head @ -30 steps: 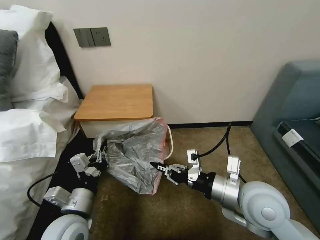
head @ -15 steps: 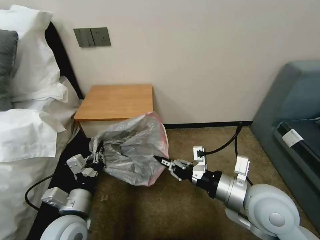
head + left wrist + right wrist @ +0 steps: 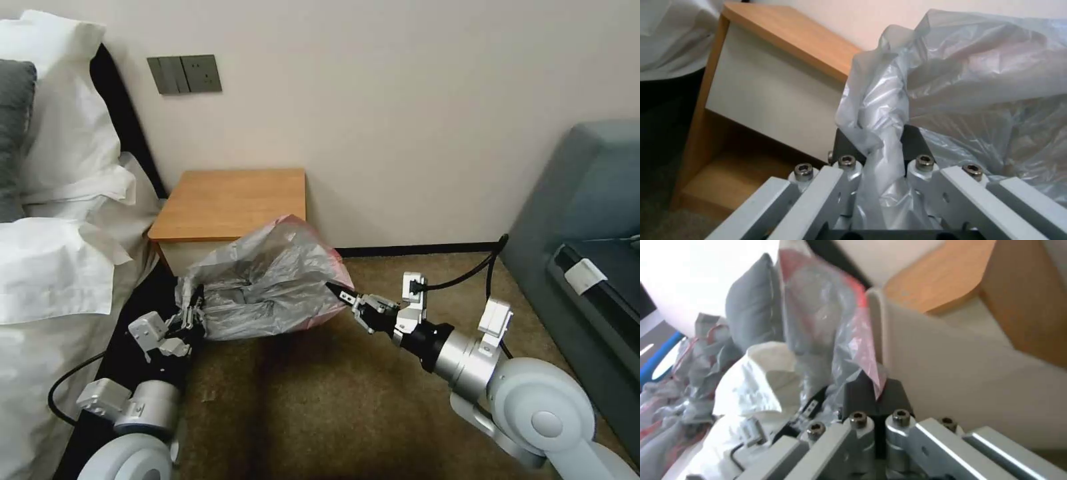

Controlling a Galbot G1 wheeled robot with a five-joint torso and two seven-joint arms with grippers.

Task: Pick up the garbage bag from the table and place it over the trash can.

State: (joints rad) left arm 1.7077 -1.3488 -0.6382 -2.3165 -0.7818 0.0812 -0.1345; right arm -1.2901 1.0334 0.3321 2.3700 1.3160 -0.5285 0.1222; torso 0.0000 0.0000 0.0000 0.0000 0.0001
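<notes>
The garbage bag (image 3: 267, 280), crinkly grey plastic with a pinkish-red rim, hangs stretched between my two grippers just in front of the table (image 3: 233, 200). My left gripper (image 3: 191, 313) is shut on its left edge, and the plastic is bunched between the fingers (image 3: 849, 146) in the left wrist view. My right gripper (image 3: 339, 292) is shut on the right edge, pinching the red rim (image 3: 862, 350). The trash can (image 3: 942, 356) shows as a cream wall with a rolled rim close beside the right gripper. In the head view the bag hides it.
A bed with white sheets (image 3: 47, 267) and a dark frame stands at the left, close to my left arm. A grey-blue sofa (image 3: 587, 220) stands at the right. Brown carpet (image 3: 320, 413) lies open in front. The table's lower shelf (image 3: 729, 180) is open.
The right gripper has raised its side of the bag. The right gripper moved up and to the right, pulling the bag wider. The bag now covers the bin rim that showed before.
</notes>
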